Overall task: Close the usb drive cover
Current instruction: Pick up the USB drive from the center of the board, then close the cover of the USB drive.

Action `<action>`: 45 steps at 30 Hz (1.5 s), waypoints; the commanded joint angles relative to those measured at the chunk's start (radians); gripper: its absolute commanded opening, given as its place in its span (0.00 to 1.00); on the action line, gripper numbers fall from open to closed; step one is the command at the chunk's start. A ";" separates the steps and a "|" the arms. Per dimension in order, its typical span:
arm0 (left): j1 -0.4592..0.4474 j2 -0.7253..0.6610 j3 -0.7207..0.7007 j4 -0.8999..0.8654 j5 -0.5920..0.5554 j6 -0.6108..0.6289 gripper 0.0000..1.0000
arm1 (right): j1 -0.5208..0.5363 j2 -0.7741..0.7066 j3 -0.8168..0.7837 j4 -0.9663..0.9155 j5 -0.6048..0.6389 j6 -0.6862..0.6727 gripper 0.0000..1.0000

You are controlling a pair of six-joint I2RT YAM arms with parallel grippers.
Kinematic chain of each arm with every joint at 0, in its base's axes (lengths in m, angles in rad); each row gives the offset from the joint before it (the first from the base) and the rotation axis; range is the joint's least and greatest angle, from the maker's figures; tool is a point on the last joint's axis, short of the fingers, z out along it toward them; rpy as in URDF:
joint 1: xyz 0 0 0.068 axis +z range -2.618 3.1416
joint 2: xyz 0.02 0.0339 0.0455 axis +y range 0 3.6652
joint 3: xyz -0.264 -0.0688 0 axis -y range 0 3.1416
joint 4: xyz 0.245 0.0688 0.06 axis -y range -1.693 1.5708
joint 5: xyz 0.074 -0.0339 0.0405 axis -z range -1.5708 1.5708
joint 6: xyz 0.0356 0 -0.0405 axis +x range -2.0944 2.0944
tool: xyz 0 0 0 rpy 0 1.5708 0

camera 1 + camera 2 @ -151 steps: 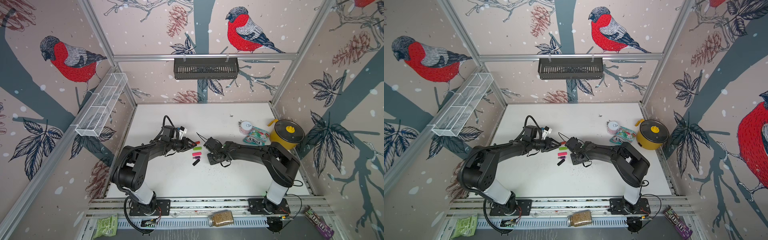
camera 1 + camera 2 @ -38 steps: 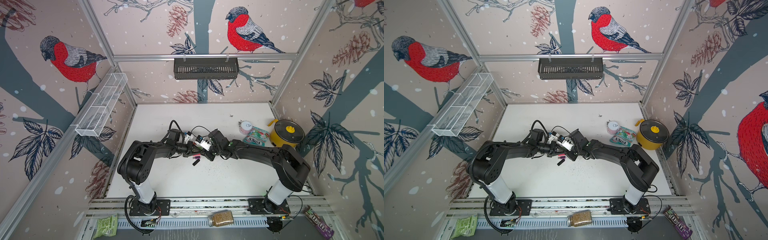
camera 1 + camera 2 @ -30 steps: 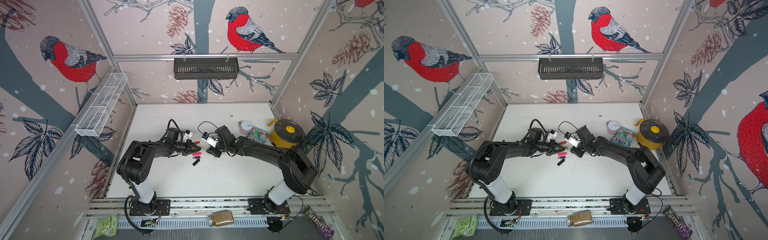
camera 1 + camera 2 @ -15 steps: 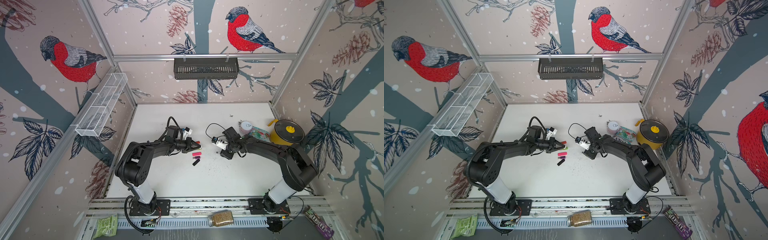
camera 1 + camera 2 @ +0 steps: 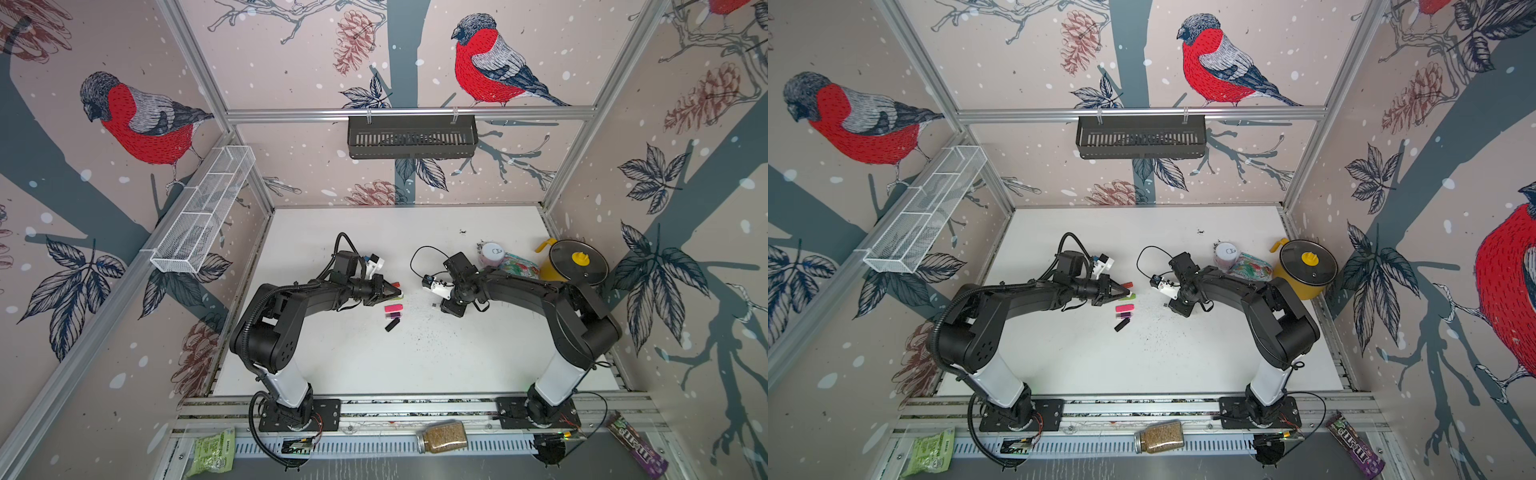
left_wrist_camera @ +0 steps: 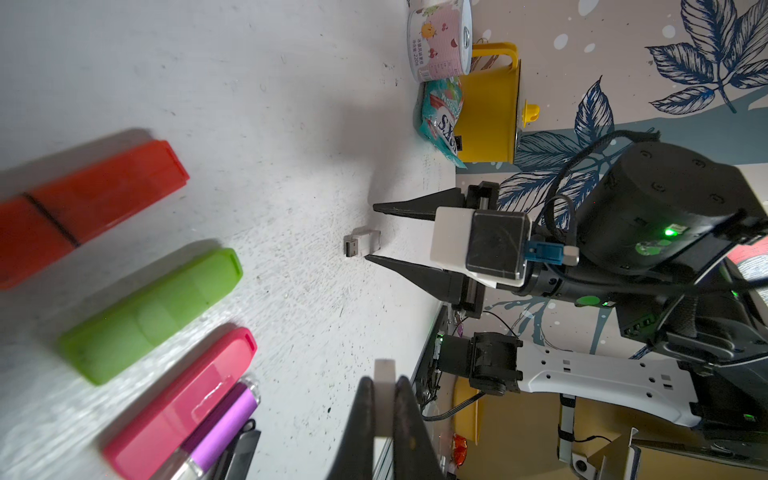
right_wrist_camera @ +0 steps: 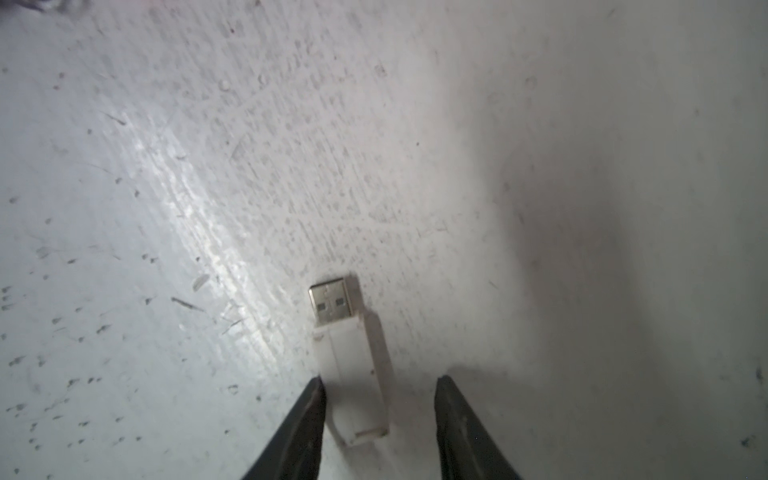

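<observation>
A white usb drive (image 7: 353, 374) lies flat on the table with its metal plug bare; it also shows as a small drive (image 6: 362, 247) in the left wrist view. My right gripper (image 7: 380, 380) stands open around its rear end. One finger touches the drive's side and the other is apart from it. The same right gripper (image 5: 436, 306) is low over the table in a top view. My left gripper (image 6: 384, 379) is shut on a small white cover (image 6: 383, 365). It hovers at the row of coloured drives, left of the white drive.
Closed drives lie in a row by the left gripper: red (image 6: 91, 208), green (image 6: 153, 311), pink (image 6: 187, 395), purple (image 6: 224, 432) and black (image 5: 390, 325). A pink-white can (image 5: 491, 253), snack bag (image 5: 517, 266) and yellow pot (image 5: 571, 264) stand at the right.
The right arm has drawn back to the right from the left gripper and come down to the table. Its jaws have widened around the white drive. The left gripper stays shut.
</observation>
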 commanded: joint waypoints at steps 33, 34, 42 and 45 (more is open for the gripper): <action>-0.012 -0.042 -0.041 0.091 0.011 -0.030 0.00 | 0.216 -0.156 -0.052 0.309 -0.092 0.285 0.15; -0.012 -0.041 -0.042 0.091 0.008 -0.030 0.00 | 0.218 -0.156 -0.052 0.313 -0.095 0.287 0.15; -0.015 -0.040 -0.041 0.110 0.014 -0.047 0.00 | 0.230 -0.142 -0.047 0.324 -0.098 0.298 0.15; -0.015 -0.041 -0.040 0.110 0.014 -0.048 0.00 | 0.235 -0.130 -0.041 0.325 -0.096 0.300 0.15</action>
